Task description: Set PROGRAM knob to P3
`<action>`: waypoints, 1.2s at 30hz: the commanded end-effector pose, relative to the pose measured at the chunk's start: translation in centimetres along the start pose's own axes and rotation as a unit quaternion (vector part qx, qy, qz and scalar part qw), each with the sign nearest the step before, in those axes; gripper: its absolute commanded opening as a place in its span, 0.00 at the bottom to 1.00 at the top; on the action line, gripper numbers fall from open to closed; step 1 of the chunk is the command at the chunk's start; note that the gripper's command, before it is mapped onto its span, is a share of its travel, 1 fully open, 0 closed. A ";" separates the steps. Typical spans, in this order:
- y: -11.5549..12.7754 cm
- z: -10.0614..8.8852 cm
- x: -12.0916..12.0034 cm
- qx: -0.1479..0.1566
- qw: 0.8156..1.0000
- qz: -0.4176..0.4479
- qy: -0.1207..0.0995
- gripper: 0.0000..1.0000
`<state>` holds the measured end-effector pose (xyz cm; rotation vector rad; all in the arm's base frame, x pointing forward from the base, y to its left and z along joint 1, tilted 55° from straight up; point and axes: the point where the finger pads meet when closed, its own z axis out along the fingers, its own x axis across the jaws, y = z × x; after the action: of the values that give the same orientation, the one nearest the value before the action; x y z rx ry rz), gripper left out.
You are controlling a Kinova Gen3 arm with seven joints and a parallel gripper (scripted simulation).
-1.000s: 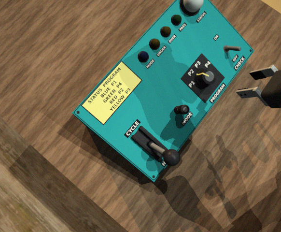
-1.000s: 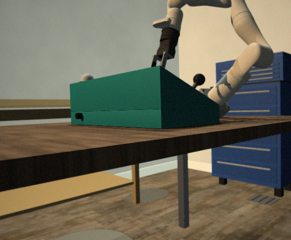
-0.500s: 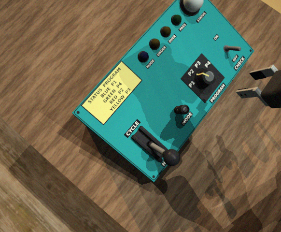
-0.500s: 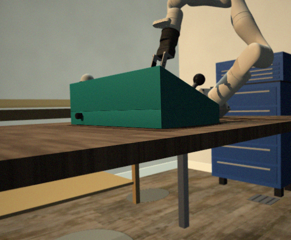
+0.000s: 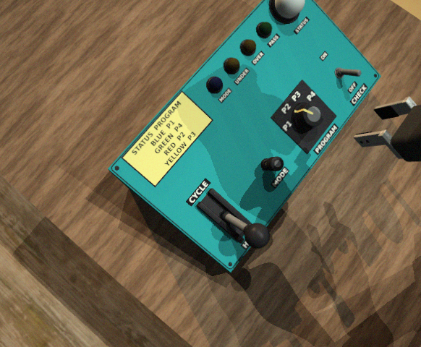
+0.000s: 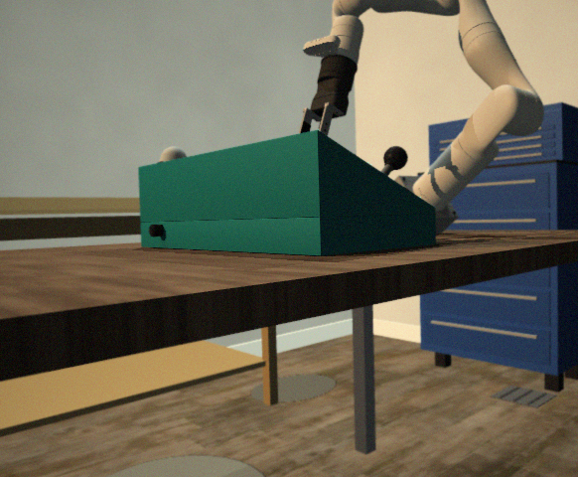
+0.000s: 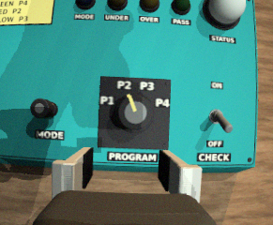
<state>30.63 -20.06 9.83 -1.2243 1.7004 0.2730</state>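
Gripper (image 5: 378,124): fingers spread wide, holding nothing; off the console's front edge, beside the PROGRAM label, touching no control.
PROGRAM knob (image 7: 130,112): black, on a dark square plate in the right half of the teal console (image 5: 240,112); yellow pointer line at P2 in the wrist view.
Top view: CYCLE lever (image 5: 256,235) with its black ball at the panel's edge; yellow STATUS/PROGRAM chart (image 5: 167,138) readable in full, listing YELLOW as P3.
Wrist view only: knob framed between the two finger pads; CHECK toggle (image 7: 221,122) leaning toward OFF; MODE button (image 7: 42,109) left of the knob.
Exterior view only: console's plain green back, a small black stub (image 6: 156,230) low on it; console resting on the wooden table (image 6: 176,287); blue tool cabinet (image 6: 566,246) behind the arm; panel face hidden.
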 end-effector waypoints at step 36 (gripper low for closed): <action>-4.2 0.0 1.1 0.001 1.000 0.000 0.001 1.00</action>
<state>33.99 -22.62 10.35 -1.2244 1.7005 0.2731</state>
